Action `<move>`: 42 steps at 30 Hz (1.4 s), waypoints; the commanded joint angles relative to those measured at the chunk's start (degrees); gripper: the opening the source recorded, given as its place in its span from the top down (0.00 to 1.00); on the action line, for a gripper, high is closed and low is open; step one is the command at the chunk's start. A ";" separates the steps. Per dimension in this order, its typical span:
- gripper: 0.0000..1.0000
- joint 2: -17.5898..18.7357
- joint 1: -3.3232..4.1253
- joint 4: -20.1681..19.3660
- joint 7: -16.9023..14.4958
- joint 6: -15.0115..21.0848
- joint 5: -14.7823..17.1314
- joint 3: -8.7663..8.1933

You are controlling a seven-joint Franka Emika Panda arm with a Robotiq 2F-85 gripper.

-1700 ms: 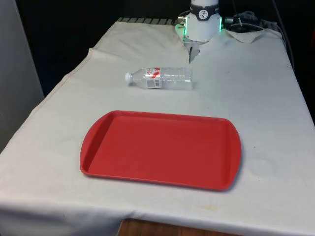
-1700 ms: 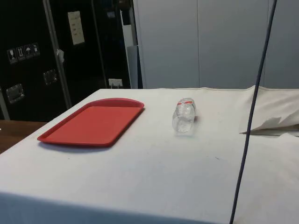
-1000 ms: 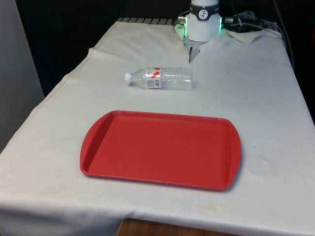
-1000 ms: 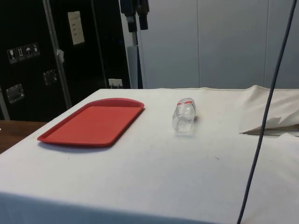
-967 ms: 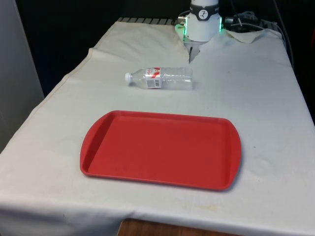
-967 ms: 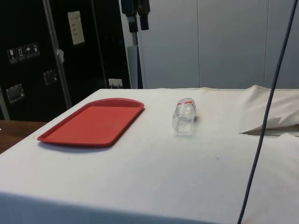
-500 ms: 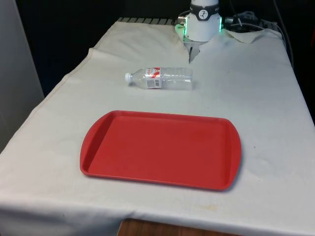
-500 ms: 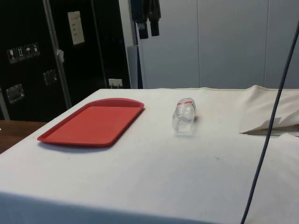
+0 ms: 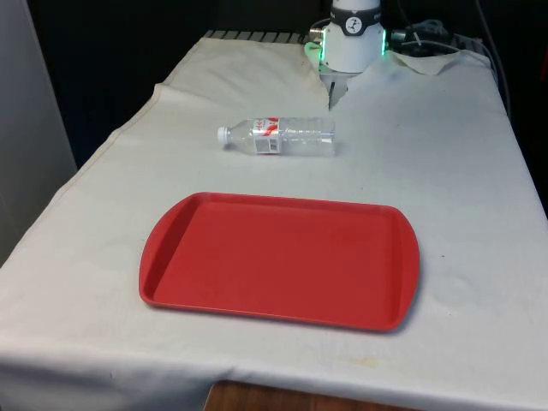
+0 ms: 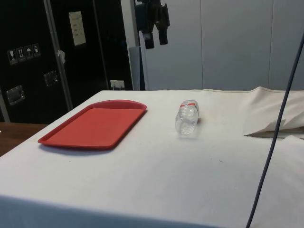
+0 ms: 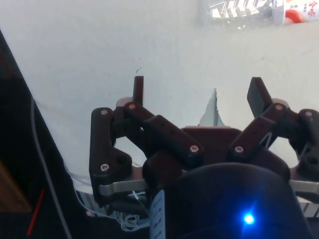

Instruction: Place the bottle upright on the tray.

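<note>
A clear plastic bottle [image 9: 278,137] with a white cap and a red-and-white label lies on its side on the white cloth, cap toward the front view's left. It also lies to the right of the tray in the side view, the bottle [image 10: 186,118] end-on to that camera. The red tray [image 9: 278,259] sits nearer the table's front edge, with nothing on it; in the side view the tray [image 10: 95,124] is at the left. My gripper [image 10: 156,41] hangs high above the table, well above the bottle. In the wrist view the gripper [image 11: 197,92] stands open with nothing between its fingers, and the bottle [image 11: 249,10] lies ahead.
A crumpled fold of white cloth [image 10: 275,124] rises at the side view's right. A dark cable [image 10: 278,118] hangs across that side. Cables and cloth folds [image 9: 428,51] lie near the robot's base.
In the side view my gripper has moved to the right and come down a little, toward a spot above the bottle. Bottle and tray have not moved.
</note>
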 commanded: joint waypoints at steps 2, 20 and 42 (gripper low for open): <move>0.00 -0.06 -0.06 -0.69 1.15 1.09 0.11 0.06; 0.00 0.69 -0.17 -2.46 6.30 2.41 0.17 -0.34; 0.00 -0.74 -0.69 -5.50 10.94 2.92 -0.34 -0.46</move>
